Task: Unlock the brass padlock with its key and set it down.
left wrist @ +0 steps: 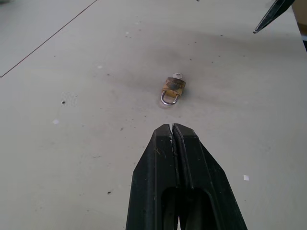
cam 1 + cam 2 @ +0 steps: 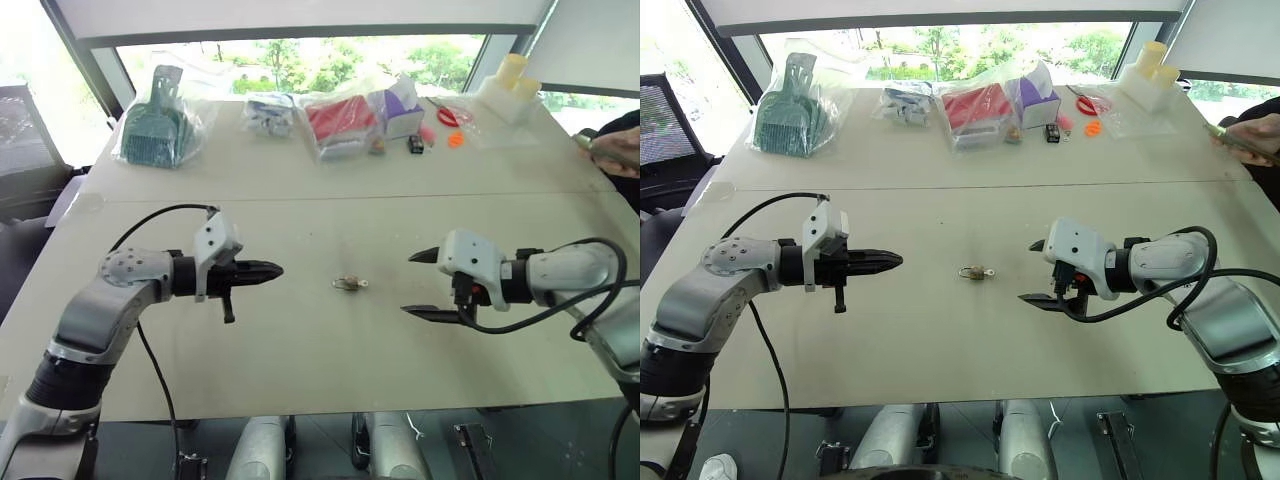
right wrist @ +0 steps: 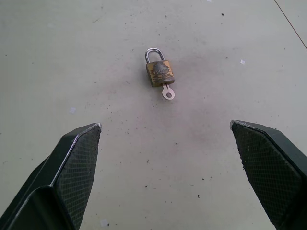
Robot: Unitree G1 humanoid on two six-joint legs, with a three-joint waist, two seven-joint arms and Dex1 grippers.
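The brass padlock (image 3: 159, 73) lies flat on the pale table (image 2: 320, 360), between my two grippers. Its silvery loop (image 3: 153, 54) looks closed, and a small silver key (image 3: 167, 91) sticks out of the opposite end. In the head views the brass padlock (image 2: 348, 284) is a tiny speck at the table's middle. My left gripper (image 2: 272, 270) hovers to its left, fingers pressed shut with nothing in them, tip aimed at the lock. On the other side, my right gripper (image 2: 420, 285) stands wide open and empty, a short way from the key end.
Along the far edge sit a bagged green scoop (image 2: 157, 120), bagged red and purple items (image 2: 355, 118), small orange bits (image 2: 455, 138) and a clear box (image 2: 505, 95). A person's hand (image 2: 612, 150) rests at the far right edge.
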